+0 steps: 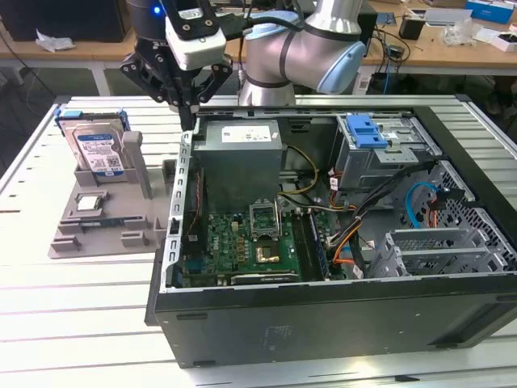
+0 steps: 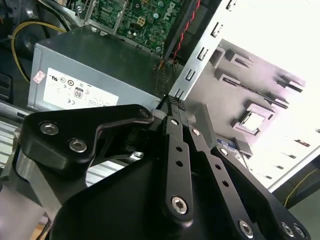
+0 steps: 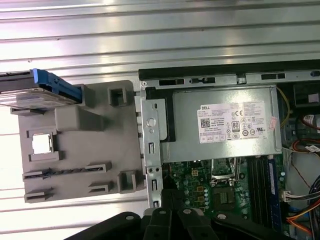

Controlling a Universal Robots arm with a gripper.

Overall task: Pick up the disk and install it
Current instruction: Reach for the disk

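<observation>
Pincer closed and empty over the open computer, disk waiting in its holder

In the exterior view, the pincer [image 1: 190, 120] hangs with its fingers together, gripping nothing, above the wall of the open computer case [image 1: 323, 323] on the exterior view's left, just beside the power supply [image 1: 240, 149]. The disk [image 1: 97, 149] stands tilted in a grey holder [image 1: 105, 234] on the surface [image 1: 81, 323], well apart from the pincer, with a small square chip [image 1: 89, 202] lying in the holder near it. In the second wrist view, the pincer [image 2: 174, 102] meets at its tips above the case wall, between the power supply [image 2: 90, 65] and the holder [image 2: 260, 90]. In the first wrist view, the disk [image 3: 30, 95] shows edge-on with its blue rail at one end of the holder [image 3: 95, 145], the chip [image 3: 41, 144] in a pocket beside it
</observation>
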